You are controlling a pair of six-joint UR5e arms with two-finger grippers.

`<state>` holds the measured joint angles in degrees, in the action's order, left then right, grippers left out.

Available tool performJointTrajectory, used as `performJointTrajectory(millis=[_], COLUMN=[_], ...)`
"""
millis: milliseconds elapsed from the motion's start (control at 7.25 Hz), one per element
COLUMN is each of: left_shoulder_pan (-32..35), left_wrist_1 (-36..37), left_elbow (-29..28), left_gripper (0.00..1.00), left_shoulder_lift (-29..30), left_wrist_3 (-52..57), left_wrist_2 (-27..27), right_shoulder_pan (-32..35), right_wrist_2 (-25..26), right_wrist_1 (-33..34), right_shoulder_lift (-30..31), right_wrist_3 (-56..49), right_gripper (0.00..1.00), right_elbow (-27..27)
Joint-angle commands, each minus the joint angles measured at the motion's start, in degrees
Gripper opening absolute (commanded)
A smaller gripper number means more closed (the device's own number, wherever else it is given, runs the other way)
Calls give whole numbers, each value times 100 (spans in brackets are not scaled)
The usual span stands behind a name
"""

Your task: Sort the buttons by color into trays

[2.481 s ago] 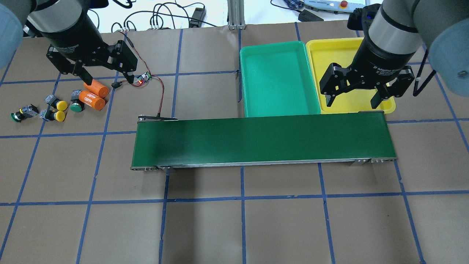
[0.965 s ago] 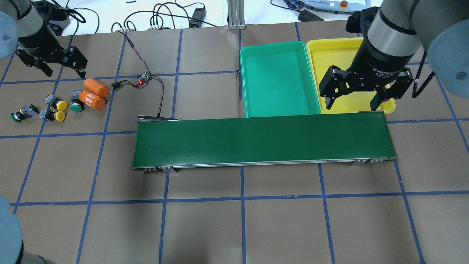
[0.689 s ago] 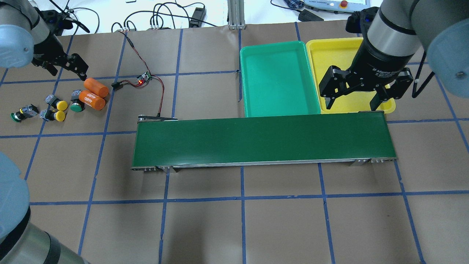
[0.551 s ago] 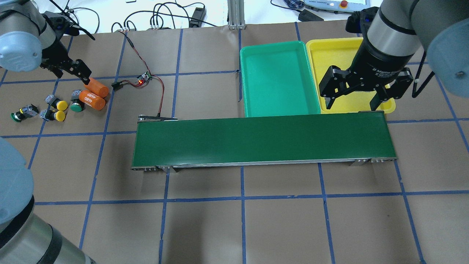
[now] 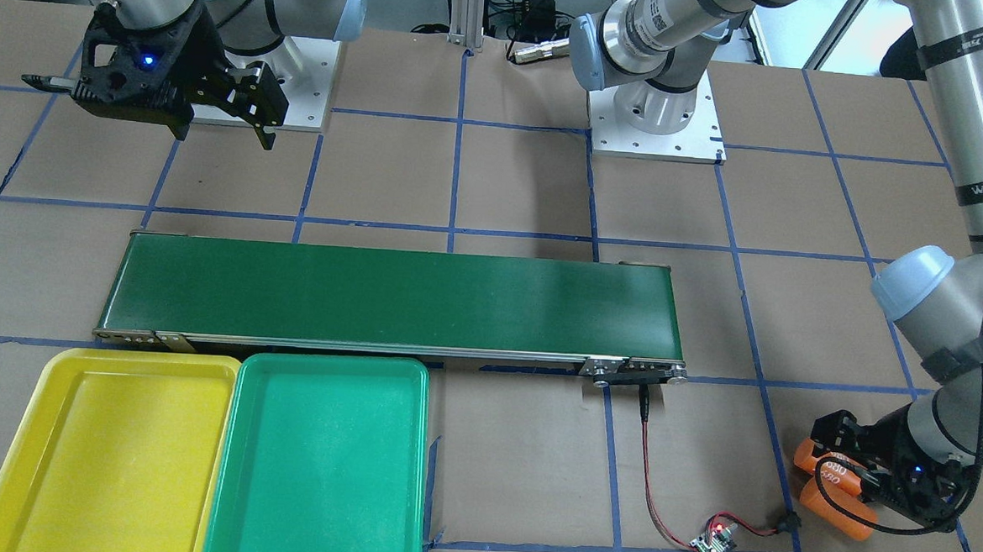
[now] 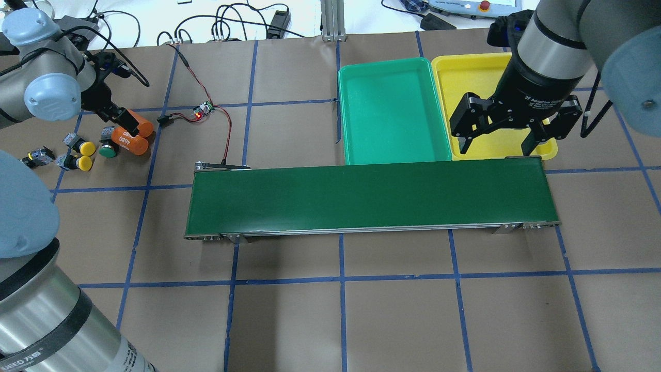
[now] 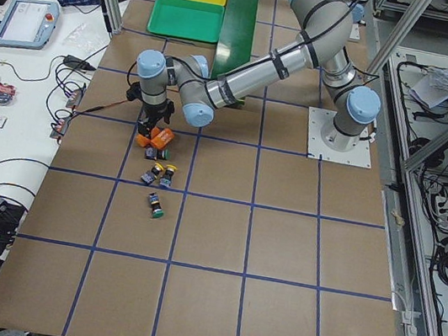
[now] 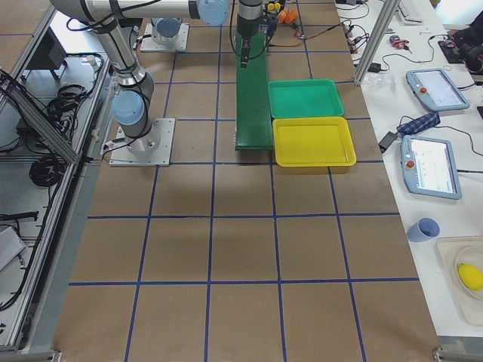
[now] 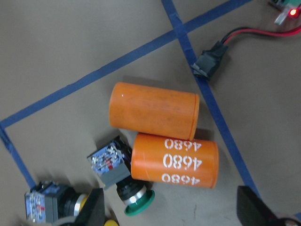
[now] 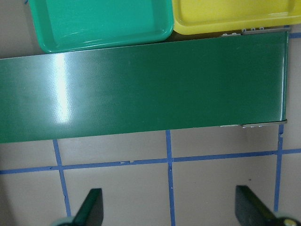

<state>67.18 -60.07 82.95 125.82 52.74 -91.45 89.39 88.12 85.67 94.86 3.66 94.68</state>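
The left jaws are low over the table at the robot's left end, spread wide and holding nothing. In the wrist view their fingers stand either side of the cylinder marked 4680 and a green button lying just beside it. A second cylinder lies flat against the first. Two yellow buttons lie close together near the green one. A fourth button, green-capped in the side view, lies a little apart from them. All four are on the table, well apart from the trays. The green tray and yellow tray sit side by side, rims touching, along the far side of the belt at its right end. The right jaws hang high above that end of the belt, wide open and holding nothing. Their wrist view looks down on the belt and both tray edges
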Motion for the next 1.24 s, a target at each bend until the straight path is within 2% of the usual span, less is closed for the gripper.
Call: performJointTrajectory(millis=[0,827,965,1103], left_shoulder_pan=[-63,-170,-161,-100], left_wrist_1=[-14,-4,-74,-214], left_elbow=[-24,-51,-138,-182], left_gripper=[100,100,100,100], left_shoulder_lift=[135,215,180,84], left_wrist_3=[287,457,291,-398], left_wrist_2=[268,277,277,277], right_shoulder_pan=[0,0,0,0], right_wrist_2=[-6,12,12,3], right_wrist_1=[-6,-15,-15,-15], right_shoulder_lift=[-2,-3,-3,-3], right_wrist_3=[56,21,3,3], right_gripper=[100,100,100,100], right_elbow=[-2,7,7,7])
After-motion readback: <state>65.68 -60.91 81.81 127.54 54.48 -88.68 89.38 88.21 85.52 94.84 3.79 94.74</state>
